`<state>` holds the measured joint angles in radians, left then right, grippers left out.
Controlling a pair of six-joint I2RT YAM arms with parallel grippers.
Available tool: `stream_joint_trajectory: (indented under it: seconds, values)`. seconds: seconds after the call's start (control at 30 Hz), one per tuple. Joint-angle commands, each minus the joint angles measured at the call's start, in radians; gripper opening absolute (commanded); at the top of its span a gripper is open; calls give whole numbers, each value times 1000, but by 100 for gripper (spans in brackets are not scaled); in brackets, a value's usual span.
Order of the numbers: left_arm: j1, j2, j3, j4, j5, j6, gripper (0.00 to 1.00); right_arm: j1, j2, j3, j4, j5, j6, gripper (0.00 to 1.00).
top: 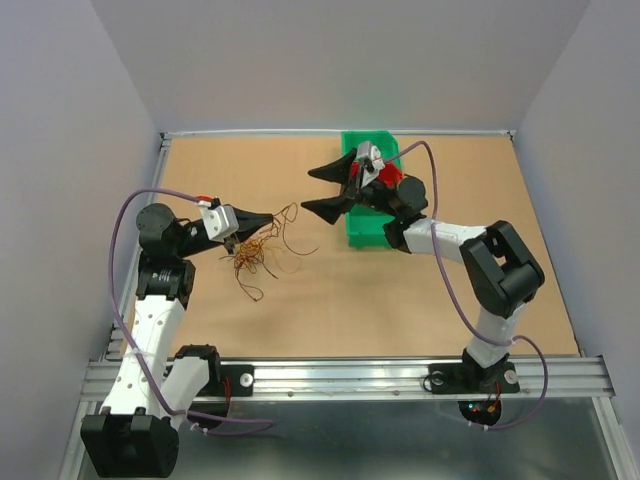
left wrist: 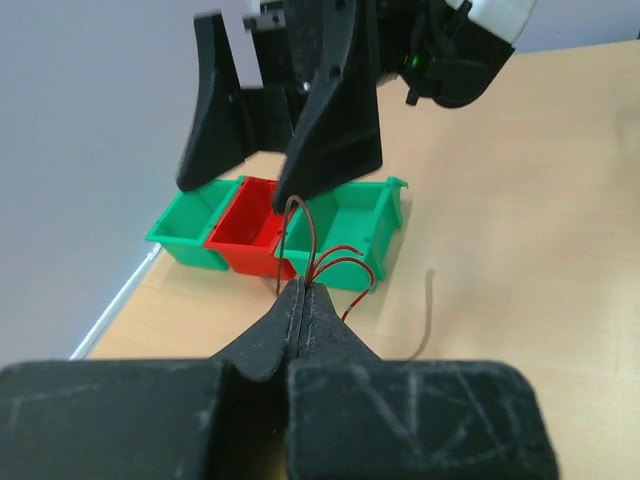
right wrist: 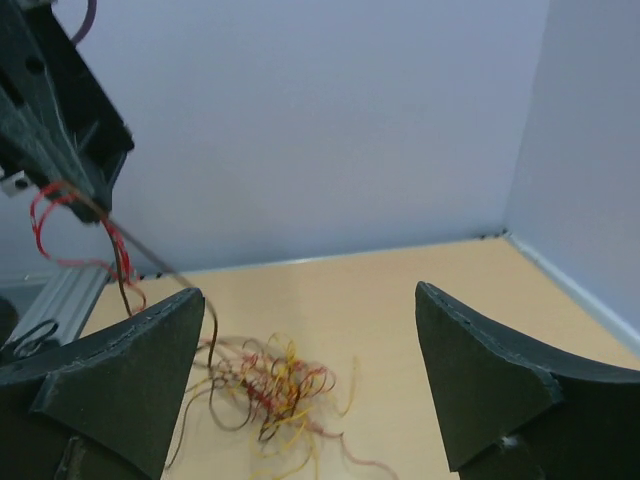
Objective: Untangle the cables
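At left centre of the overhead frame, clamping the left gripper (top: 268,216) on a few strands of the cables (top: 252,255), pressing its jaws flat together with no gap showing. Resting the bulk of the tangle on the table (top: 420,310) just below and slightly left of that closed tip, with loose loops curling out to the right of it. At the centre of the left wrist frame, pinching thin red and dark brown strands right at the seam of the tip and letting them arch up and to the right. Further right overhead, at upper centre, holding the right gripper (top: 308,190) spread wide, gripping nothing, pointing left toward the tangle with its lower fingertip almost at a loose loop of it. In the right wrist frame, showing the cables (right wrist: 285,385) low between the two parted jaws, nearer the left-hand one, lying on the table beyond them and touching neither. At upper centre-right overhead, hovering that arm over a row of small bins (top: 362,232), appearing green, red, green in the left wrist frame.
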<state>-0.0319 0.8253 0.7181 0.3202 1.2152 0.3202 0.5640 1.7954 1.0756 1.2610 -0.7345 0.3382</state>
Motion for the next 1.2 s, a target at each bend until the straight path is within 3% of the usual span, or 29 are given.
stream_joint_trajectory:
  seconds: [0.0,0.23,0.5,0.83,1.17]
  values:
    - [-6,-3,1,5,72,25,3,2,64,-80,289,-156,50,91]
    - [-43,69,6,-9,92,36,4,2,156,-63,555,-331,280,91]
    - [-147,161,76,-202,-2,183,4,4,137,-112,552,-338,236,91]
    - [-211,159,81,-239,-54,214,4,5,160,-77,522,-384,246,88]
    - [-237,164,89,-259,-77,229,4,39,197,-11,434,-378,213,77]
